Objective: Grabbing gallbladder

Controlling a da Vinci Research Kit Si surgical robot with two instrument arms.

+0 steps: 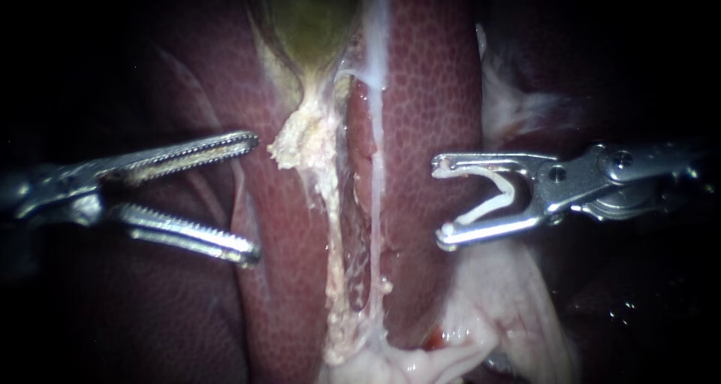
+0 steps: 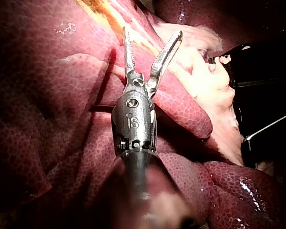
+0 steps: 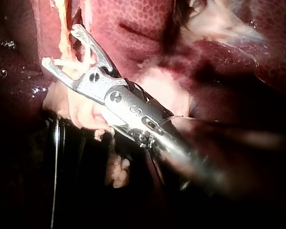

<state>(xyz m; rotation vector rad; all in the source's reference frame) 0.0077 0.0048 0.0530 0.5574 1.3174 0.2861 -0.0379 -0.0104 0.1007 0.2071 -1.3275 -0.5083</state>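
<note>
The greenish gallbladder (image 1: 309, 16) lies at the top centre between dark red liver lobes (image 1: 428, 98). From its neck a ragged yellowish strand (image 1: 330, 204) and a thin white tube (image 1: 377, 166) run downward. My left instrument (image 1: 254, 197) comes in from the left with its serrated jaws open beside the strand, touching nothing. In its wrist view the left instrument (image 2: 153, 31) hangs open over the liver (image 2: 47, 95). My right instrument (image 1: 441, 201) holds a white open clip (image 1: 488, 196) between its spread jaws, just right of the tube. The right instrument (image 3: 61, 45) and clip (image 3: 72, 67) show near the strand.
Pale, loose fatty tissue (image 1: 488, 309) spreads below and behind the right instrument, and more of it (image 1: 511, 106) lies above its shaft. A black object with a thin wire (image 2: 262, 95) borders the tissue in the left wrist view.
</note>
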